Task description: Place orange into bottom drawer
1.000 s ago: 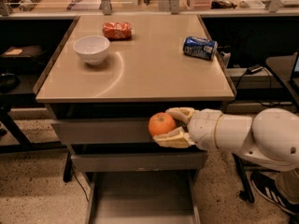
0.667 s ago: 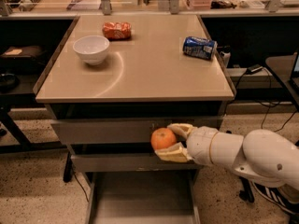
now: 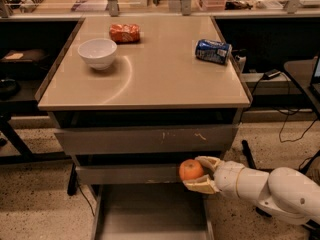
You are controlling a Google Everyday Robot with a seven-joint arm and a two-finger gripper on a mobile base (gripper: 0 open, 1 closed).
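Observation:
The orange [image 3: 190,169] is a small round bright-orange fruit held in my gripper [image 3: 199,173], whose cream fingers [image 3: 206,160] close around it from the right. It hangs just in front of the middle drawer's front [image 3: 130,174], above the right part of the bottom drawer [image 3: 150,214], which is pulled out and shows a flat grey floor. My white arm [image 3: 270,186] comes in from the lower right.
On the tan tabletop [image 3: 150,74] stand a white bowl [image 3: 97,52], an orange-red snack bag [image 3: 124,33] and a blue can [image 3: 213,51] lying on its side. The top drawer front [image 3: 145,139] is shut. Cables and chair legs lie on the floor at right.
My gripper with the orange has moved down and slightly right, from the level of the top drawer front to the middle drawer front, closer over the open bottom drawer.

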